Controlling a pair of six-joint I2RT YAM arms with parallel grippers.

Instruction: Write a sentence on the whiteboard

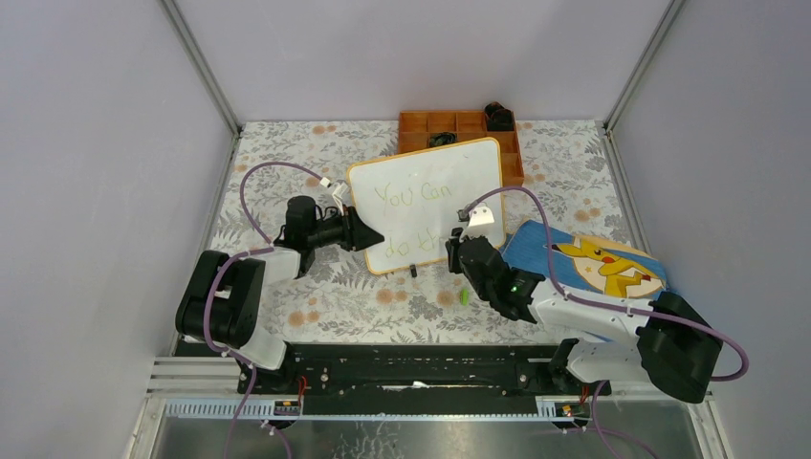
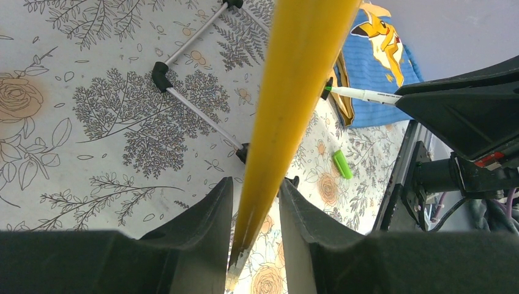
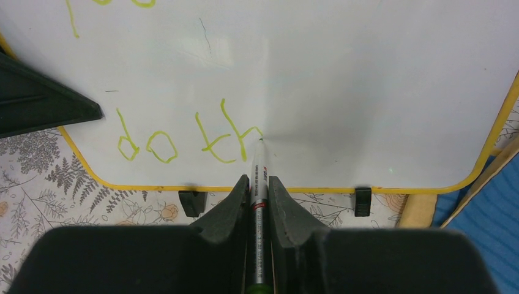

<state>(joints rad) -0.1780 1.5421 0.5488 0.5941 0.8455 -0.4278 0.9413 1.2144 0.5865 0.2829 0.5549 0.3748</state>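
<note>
- Our right gripper is clamped on the marker. The barrel lies along the fingers, and the tip touches the whiteboard at the end of "th".
- The sentence reads "You Can" above and "do th" below. We judge the next strokes run rightward from the tip, along the board's long lower edge, where the white is bare.
- Our left gripper pinches the yellow frame at the board's left edge.
- A green cap lies on the table, near the right arm.
- Behind the board, the orange tray holds dark items in two compartments. We cannot tell what they are.
</note>
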